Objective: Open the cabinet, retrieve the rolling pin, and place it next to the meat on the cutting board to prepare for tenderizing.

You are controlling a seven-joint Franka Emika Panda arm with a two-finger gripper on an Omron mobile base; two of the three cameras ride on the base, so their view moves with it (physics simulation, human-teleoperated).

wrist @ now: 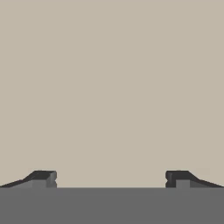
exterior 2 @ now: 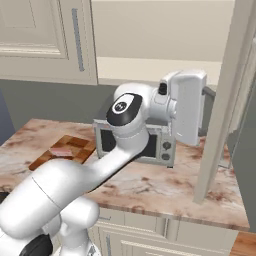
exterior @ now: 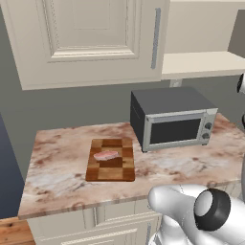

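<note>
Gripper [wrist: 111,177] spread wide and empty, facing plain beige inner face of open right cabinet [exterior: 86,38] door (no rolling pin visible); best sweep lower before closing.

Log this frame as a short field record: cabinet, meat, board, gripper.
cabinet: left door shut, right door swung open, beige inside on show
meat: lying on the board, toward its far end
board: flat on the counter, left of the toaster oven
gripper: open, nothing between the fingertips, facing a plain beige surface
rolling pin: not on the board
</note>
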